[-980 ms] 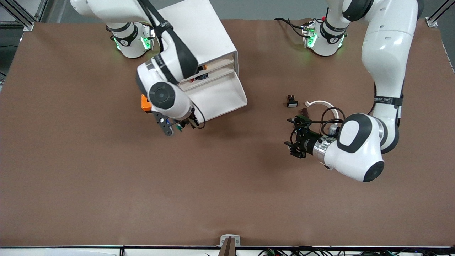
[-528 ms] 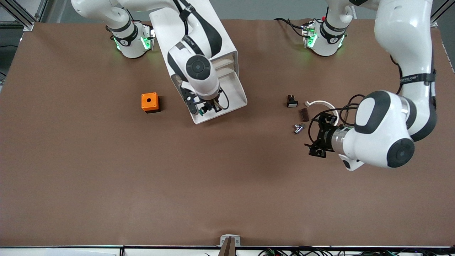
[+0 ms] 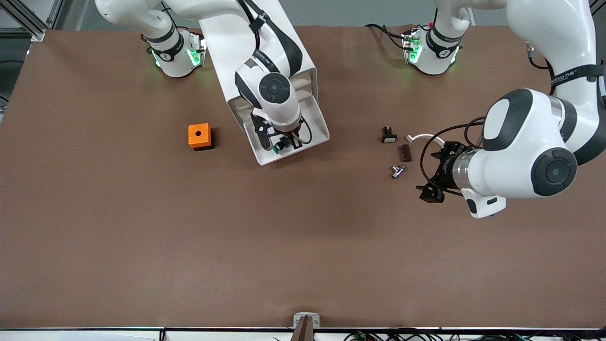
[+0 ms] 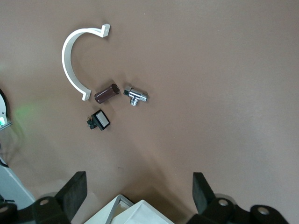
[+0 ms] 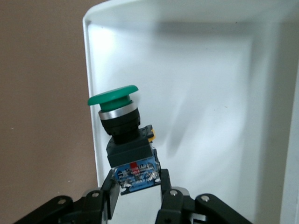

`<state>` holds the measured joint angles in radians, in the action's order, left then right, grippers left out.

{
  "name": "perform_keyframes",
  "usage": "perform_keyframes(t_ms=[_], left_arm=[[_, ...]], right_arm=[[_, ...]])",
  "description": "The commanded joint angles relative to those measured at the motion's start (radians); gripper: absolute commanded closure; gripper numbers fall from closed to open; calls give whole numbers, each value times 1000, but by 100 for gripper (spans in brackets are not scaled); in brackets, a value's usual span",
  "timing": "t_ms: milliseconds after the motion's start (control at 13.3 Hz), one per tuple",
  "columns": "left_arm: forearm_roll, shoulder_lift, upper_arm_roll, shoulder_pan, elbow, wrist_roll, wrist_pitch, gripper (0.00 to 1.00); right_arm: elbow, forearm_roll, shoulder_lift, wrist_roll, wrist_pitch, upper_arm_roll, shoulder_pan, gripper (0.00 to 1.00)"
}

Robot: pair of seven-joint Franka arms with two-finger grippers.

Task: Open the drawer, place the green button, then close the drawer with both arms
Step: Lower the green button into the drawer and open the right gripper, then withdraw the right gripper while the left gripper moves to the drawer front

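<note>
Right wrist view: button [image 5: 122, 135] between right end effector [image 5: 138, 193] fingers.

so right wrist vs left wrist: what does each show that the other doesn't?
Right wrist only: the green-capped button between the right gripper fingers, over the open drawer tray.
Left wrist only: a white curved clip, brown cylinder, chrome fitting and small black part with a white face on the table, with the left gripper open above.
Both: the brown tabletop and some of the white drawer.
</note>
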<state>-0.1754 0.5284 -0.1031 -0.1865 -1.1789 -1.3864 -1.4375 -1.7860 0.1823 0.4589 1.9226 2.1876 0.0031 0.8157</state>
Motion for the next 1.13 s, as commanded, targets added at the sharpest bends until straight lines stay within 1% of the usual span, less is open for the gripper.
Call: perform_keyframes(t_ms=[0,75,151,302,377,452,528,679,905,1056], left_arm=[[60,-48,-6,-10,-24,96,-3,0],[92,-48,-6,-28,-24,119,-3,0],[121,-48,-4,-47,-24,131,-3,0],[152,-47,-4,-73,-24,194,-15,0],[152,-45,-4,-74,-24,263,-27,0],[151,-42,-7,-83,-27,292,-35,0],[154,-38,-13,-105,-36,297,-61,0],[160,4,-15,-143,-47,300,-189,0],[162,106,-15,-229,-47,303,-317,0],[184,175,-17,-284,-47,357,-412,0]], right_arm=[[-3,5,-11,-8,-3,-11,2,24],[10,5,-13,-60,-26,-11,-10,4],[32,6,-13,-88,-75,-12,-18,0],[80,-3,-19,-93,-141,-17,-41,0],[106,-24,-25,-106,-150,-18,-73,0],[123,-52,-29,-146,-153,-18,-105,0],[128,-64,-43,-207,-155,-18,-139,0],[166,-66,-60,-356,-176,-17,-216,0],[272,-63,-60,-615,-296,-17,-343,0],[310,-60,-65,-803,-371,-15,-415,0]])
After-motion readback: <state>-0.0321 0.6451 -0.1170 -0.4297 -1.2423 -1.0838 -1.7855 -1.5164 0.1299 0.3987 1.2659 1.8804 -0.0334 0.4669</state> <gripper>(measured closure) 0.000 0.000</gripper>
